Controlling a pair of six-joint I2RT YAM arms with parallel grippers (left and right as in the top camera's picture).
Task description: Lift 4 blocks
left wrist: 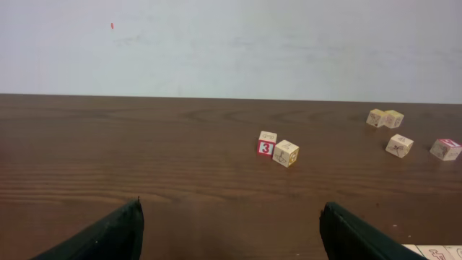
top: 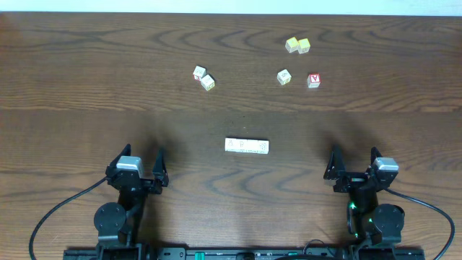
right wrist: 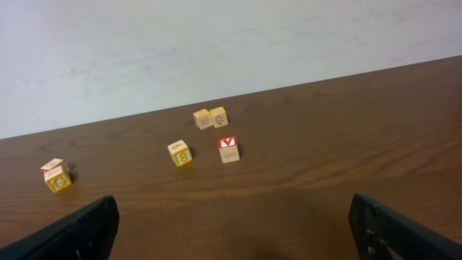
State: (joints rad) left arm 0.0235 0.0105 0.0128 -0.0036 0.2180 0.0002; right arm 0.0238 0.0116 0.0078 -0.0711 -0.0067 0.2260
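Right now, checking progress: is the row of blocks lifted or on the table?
On the table: the blocks lie flat; left gripper and right gripper stand apart.

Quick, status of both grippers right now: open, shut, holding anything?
Left gripper: jaws open, holding nothing.
Right gripper: jaws open, holding nothing.
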